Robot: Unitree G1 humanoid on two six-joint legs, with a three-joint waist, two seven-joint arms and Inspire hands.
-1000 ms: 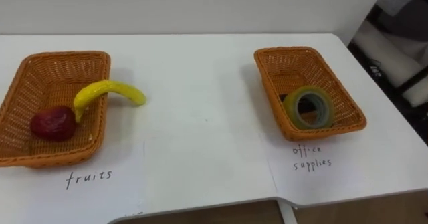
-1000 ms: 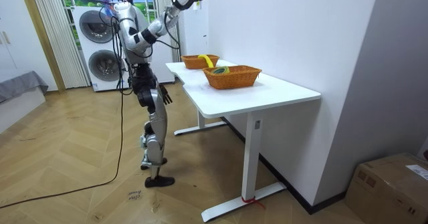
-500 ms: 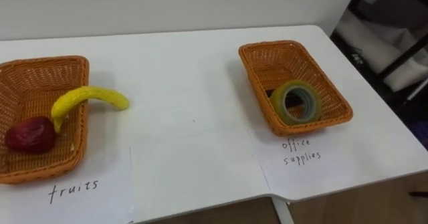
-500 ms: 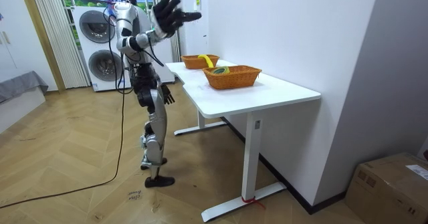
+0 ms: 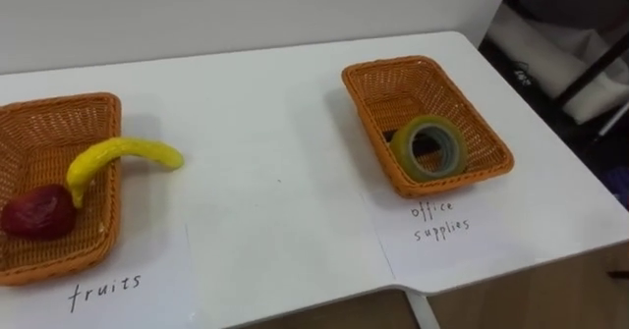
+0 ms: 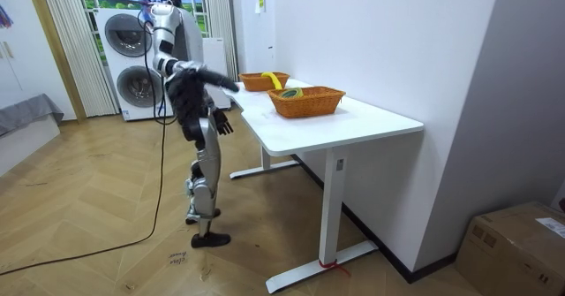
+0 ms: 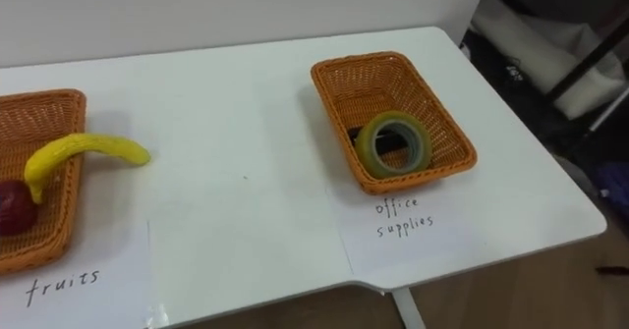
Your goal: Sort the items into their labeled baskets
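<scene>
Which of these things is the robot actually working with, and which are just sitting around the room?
Part of the job: banana, red fruit, roll of tape, fruit basket, office supplies basket, paper labels.

Just around: white table, washing machines, cardboard box.

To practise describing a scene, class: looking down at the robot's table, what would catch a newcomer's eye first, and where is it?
The yellow banana stands out first. It lies across the right rim of the left basket, with one end poking out over the white table and a dark red fruit inside the basket. Next comes the greenish tape roll, leaning at the near end of the right basket.
</scene>
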